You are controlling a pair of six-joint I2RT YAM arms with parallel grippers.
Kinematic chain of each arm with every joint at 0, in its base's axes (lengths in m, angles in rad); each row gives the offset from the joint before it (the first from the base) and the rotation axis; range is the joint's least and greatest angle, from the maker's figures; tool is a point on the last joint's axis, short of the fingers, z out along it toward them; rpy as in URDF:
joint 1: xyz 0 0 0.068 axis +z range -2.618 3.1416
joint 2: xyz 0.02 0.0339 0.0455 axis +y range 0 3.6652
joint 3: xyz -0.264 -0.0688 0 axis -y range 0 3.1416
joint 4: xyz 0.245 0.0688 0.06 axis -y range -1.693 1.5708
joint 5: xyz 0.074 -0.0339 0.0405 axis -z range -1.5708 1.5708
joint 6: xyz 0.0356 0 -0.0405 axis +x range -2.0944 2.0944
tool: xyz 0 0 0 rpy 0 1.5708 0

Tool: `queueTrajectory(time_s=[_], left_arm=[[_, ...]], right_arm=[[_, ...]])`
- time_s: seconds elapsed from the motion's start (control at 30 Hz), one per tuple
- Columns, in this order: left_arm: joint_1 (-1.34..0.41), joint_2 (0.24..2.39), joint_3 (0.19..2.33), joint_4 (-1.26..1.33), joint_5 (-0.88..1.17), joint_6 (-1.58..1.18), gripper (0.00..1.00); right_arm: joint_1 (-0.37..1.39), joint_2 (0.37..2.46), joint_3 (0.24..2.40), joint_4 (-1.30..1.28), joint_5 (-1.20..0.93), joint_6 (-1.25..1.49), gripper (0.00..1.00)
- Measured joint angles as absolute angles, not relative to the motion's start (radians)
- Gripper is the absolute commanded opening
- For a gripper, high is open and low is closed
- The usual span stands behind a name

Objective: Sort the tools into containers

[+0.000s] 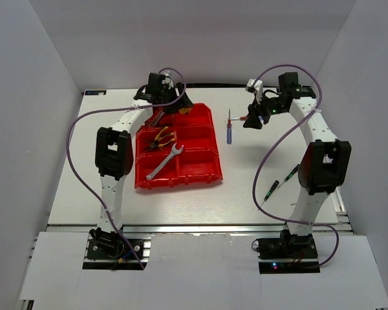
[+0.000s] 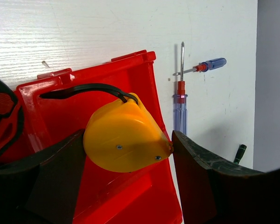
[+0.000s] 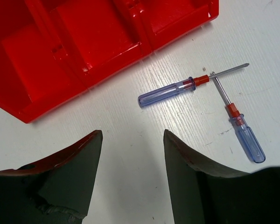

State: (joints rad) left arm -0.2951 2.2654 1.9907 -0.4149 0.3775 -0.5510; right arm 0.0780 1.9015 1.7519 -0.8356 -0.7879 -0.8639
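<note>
At centre-left of the table (image 1: 246,213), the red bin block (image 1: 200,139) lies with its six open compartments in two columns of three. The middle-left compartment holds the yellow-handled pliers (image 1: 161,137). The silver wrench (image 1: 165,161) lies diagonally in the near-left compartment, its far end reaching the partition toward the middle row. The red-black-handled pliers (image 1: 156,118) sit at the left edge of the far-left compartment, partly hidden under the left arm.

The left gripper (image 1: 174,108) hangs over the far end of the block. In the left wrist view its fingers (image 2: 51,177) bear against both flanks of a yellow rounded housing (image 2: 123,140) with a black strap, held above a compartment beside the far wall.

The right gripper (image 3: 132,135) hovers over bare table just right of the block, fingers spread apart and touching nothing. Near it lie two blue-handled screwdrivers (image 3: 168,92) with red collars, their metal shafts crossing. Two green-black screwdrivers (image 1: 281,181) lie on the table well apart from the block, beside the right arm.
</note>
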Motion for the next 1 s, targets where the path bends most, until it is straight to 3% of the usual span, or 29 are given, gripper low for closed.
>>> queueTrajectory(time_s=[0.13,0.2,0.23,0.77,1.0], left_arm=[[-0.3,2.265,1.991,-0.425,0.377,-0.541,0.79],[-0.302,2.265,1.991,-0.427,0.376,-0.538,0.82],[-0.302,2.265,1.991,-0.427,0.375,-0.538,0.98],[-0.303,2.199,1.993,-0.434,0.37,-0.538,0.98],[-0.303,2.048,1.961,-0.432,0.32,-0.496,0.98]], right_arm=[[0.078,1.897,1.751,-0.835,-0.788,-0.868,0.62],[0.078,1.894,1.75,-0.835,-0.788,-0.868,0.62],[0.078,1.893,1.748,-0.835,-0.787,-0.869,0.62],[0.079,1.885,1.692,-0.807,-0.759,-0.835,0.61],[0.147,1.896,1.658,-0.67,-0.546,-0.601,0.61]])
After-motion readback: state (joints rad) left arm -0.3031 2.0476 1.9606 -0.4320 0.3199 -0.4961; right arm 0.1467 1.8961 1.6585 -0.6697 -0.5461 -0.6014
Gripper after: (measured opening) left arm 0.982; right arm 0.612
